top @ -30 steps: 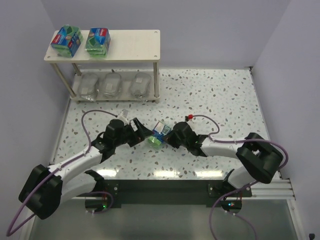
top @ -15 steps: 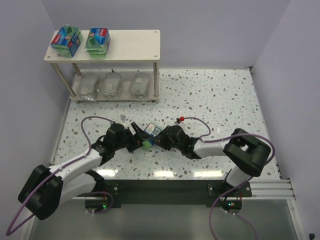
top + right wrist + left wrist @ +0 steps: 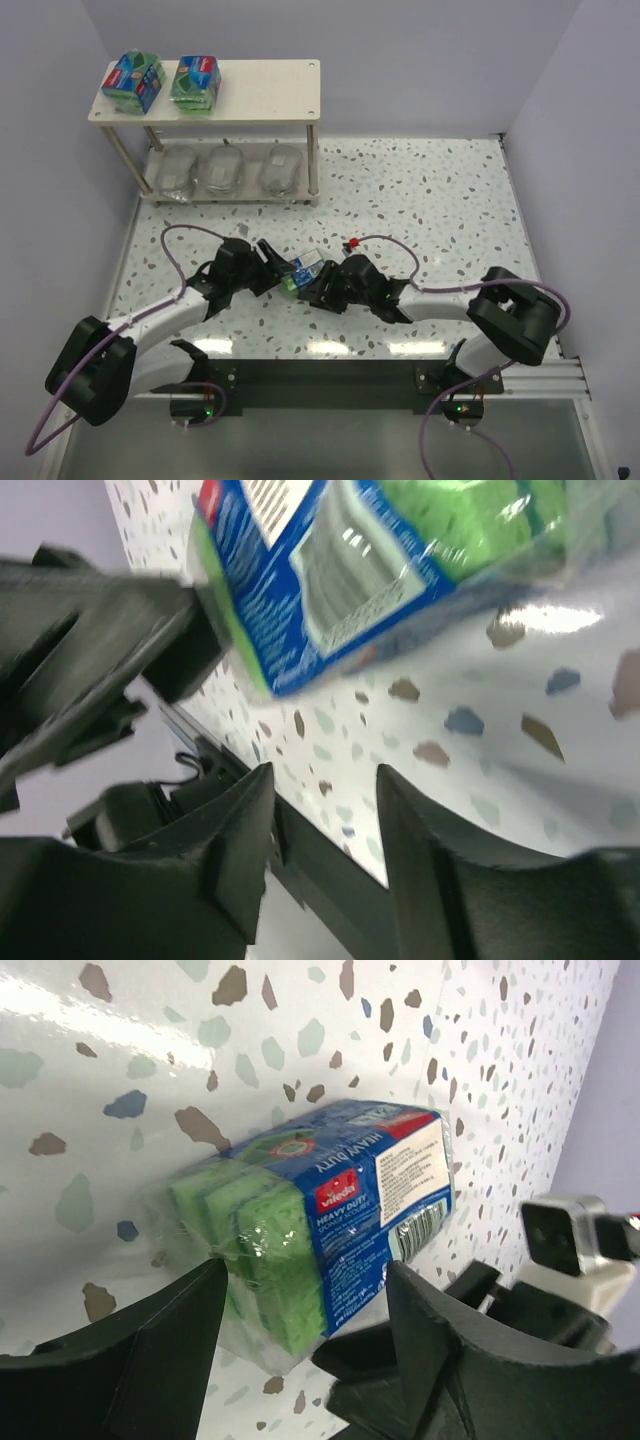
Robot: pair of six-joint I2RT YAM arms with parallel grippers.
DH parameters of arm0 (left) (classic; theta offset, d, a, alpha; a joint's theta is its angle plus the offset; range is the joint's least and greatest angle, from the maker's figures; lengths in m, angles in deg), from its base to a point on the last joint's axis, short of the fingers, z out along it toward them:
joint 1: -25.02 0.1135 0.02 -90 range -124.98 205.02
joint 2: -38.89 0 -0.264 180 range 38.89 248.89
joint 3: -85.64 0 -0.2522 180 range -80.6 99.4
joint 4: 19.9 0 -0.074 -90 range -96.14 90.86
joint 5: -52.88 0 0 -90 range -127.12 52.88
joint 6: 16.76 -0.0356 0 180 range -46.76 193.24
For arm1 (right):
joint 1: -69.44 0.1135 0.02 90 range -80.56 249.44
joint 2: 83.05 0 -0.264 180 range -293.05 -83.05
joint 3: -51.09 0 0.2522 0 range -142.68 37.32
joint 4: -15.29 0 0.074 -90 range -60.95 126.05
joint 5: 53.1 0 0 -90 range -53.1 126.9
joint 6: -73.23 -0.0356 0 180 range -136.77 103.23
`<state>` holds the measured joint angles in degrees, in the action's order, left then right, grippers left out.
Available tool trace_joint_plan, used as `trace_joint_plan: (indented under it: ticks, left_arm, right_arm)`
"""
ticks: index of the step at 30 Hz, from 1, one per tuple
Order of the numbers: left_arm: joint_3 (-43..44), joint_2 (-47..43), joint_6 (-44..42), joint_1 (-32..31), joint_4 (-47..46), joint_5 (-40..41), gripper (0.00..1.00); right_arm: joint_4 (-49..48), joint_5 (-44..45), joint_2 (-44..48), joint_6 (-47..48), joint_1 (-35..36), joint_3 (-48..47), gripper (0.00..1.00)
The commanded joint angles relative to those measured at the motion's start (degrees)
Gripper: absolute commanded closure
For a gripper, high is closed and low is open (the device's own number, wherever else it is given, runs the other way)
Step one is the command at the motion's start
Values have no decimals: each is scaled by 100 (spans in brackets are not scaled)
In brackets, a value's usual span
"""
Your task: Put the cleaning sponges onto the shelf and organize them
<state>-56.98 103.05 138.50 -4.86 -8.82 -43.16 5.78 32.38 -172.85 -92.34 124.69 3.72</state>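
From above, the two gripper heads crowd together and cover much of the green sponge pack [image 3: 299, 271]. The right wrist view is blurred and cuts off its far end. The pack lies on the speckled table [image 3: 420, 190] just ahead of the left gripper [image 3: 308, 1290], its near end between the spread fingertips (whether they press the wrap is unclear). The pack also sits ahead of the right gripper [image 3: 325, 780], clear of its wide-apart, empty fingers. The shelf [image 3: 262, 92] stands well beyond both.
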Motion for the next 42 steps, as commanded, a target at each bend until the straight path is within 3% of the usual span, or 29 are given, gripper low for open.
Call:
trace_joint_plan:
  ticks: [1,9,14,15,17,25,31,36,42]
  left_arm:
    - [240,201,-276,97,-136,139,32]
    - [670,966,-610,89,-532,-309,43]
    - [793,1274,-751,97,-620,-450,79]
    - [776,1257,-742,89,-629,-459,92]
    - [767,1108,-751,97,-577,-485,99]
    - [785,90,-760,89,-382,-1073,100]
    - [1495,-860,-312,89,-286,-1242,100]
    - [2936,-889,-241,89,-75,-855,100]
    - [4896,-151,-127,97,698,847,100]
  right_arm:
    - [909,-138,866,690,30,3,50]
    - [2747,240,2440,1378,30,-41,42]
    - [3152,433,2932,1405,22,47,42]
    - [3318,434,3116,1431,22,30,42]
    - [3521,617,3301,1475,22,-14,42]
    - [5049,1356,4311,1703,-22,-576,40]
    - [6289,2365,4998,1791,-49,-1078,36]
    - [6826,2806,5463,1765,-49,-1333,38]
    - [6844,2833,5552,1765,-40,-1368,40]
